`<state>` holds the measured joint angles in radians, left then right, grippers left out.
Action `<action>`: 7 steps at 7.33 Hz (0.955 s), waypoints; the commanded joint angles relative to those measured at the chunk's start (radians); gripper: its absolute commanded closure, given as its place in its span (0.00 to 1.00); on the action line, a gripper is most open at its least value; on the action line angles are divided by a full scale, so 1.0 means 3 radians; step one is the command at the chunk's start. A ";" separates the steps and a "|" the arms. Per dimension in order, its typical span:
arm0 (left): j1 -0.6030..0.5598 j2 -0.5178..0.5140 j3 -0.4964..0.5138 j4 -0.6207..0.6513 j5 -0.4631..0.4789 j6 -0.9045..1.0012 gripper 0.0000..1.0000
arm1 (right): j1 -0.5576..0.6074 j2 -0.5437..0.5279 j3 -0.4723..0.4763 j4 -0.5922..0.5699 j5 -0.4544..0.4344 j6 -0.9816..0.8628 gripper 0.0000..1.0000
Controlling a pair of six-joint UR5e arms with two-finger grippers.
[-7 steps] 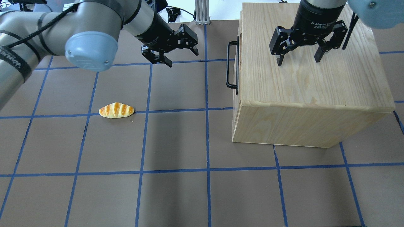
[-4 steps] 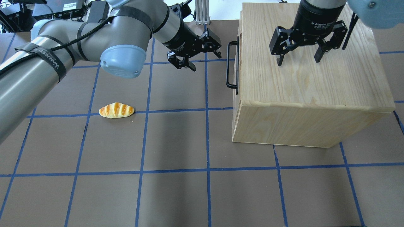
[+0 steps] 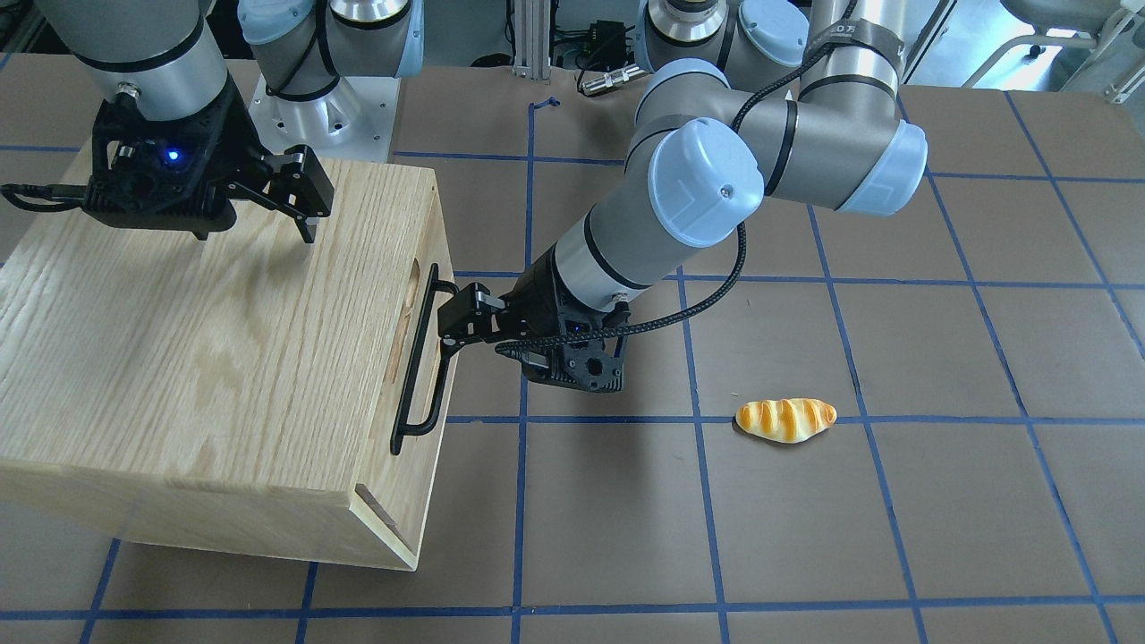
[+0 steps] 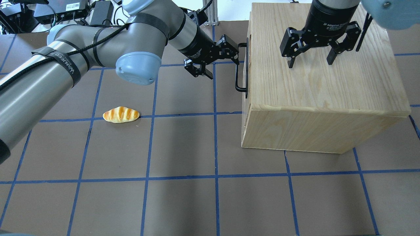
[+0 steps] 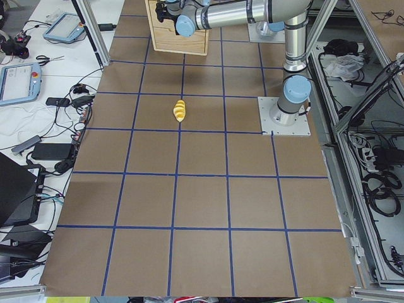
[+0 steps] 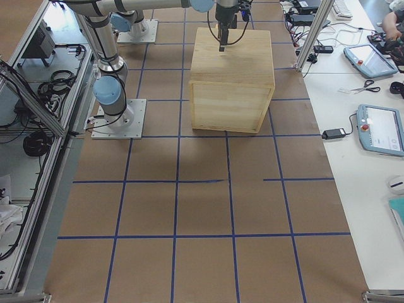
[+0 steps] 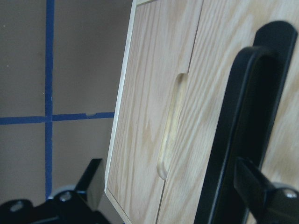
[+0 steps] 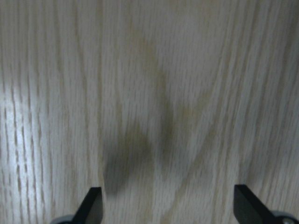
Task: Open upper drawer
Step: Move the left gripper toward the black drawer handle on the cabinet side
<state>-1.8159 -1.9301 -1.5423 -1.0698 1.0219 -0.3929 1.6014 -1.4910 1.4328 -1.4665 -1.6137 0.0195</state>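
In the front-facing view, the left gripper (image 3: pixel 450 324), its arm stretched low and sideways, is pointing at the long black metal bar handle (image 3: pixel 419 362) of the pale wooden upper drawer (image 3: pixel 440 250), which is sitting shut in the oak-grain cabinet box (image 3: pixel 206 358). In the overhead view, the right gripper (image 4: pixel 310 60) is hovering above the box top with its jaws wide and empty. In the left wrist view, the bar is standing between the wide-open, empty jaws, nearer one jaw; the drawer is probably light and stiff, so the rigid bar's middle is looking like the best hold.

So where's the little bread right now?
In the overhead view, the bread roll lies on the table's left side, touching a blue tape line, well apart from the wooden cabinet on the right.
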 commanded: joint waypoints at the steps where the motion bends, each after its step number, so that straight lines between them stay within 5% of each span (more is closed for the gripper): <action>1: -0.0037 -0.0019 0.0022 0.0022 0.0009 0.0041 0.00 | 0.0000 0.0000 0.0000 0.0000 0.0000 0.0001 0.00; 7: -0.0032 -0.0060 0.0007 0.0099 0.0111 0.0236 0.00 | 0.0000 0.0000 0.0000 0.0000 0.0000 0.0001 0.00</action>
<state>-1.8257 -1.9480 -1.5406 -1.0402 1.0524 -0.3301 1.6009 -1.4911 1.4327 -1.4665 -1.6137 0.0200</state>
